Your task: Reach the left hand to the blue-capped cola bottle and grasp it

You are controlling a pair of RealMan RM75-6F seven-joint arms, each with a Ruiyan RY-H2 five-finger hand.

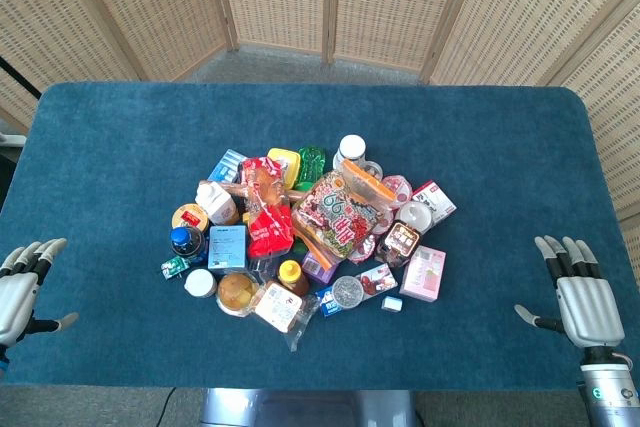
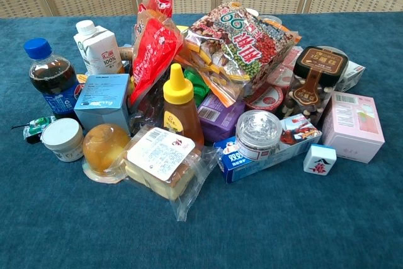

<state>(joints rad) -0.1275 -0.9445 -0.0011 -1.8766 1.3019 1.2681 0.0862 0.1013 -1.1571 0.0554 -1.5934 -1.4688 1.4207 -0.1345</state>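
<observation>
Cola bottle [image 2: 53, 80] stands upright at nine o'clock of the grocery pile, just beside a blue box [image 2: 102, 101]. Left hand [image 1: 22, 287] and right hand [image 1: 580, 292] rest apart, fingers spread, holding nothing.

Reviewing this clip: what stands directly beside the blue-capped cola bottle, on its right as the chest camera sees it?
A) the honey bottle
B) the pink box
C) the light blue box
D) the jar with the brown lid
C: in the chest view the cola bottle stands at the far left of the pile with the light blue box right next to it.
</observation>
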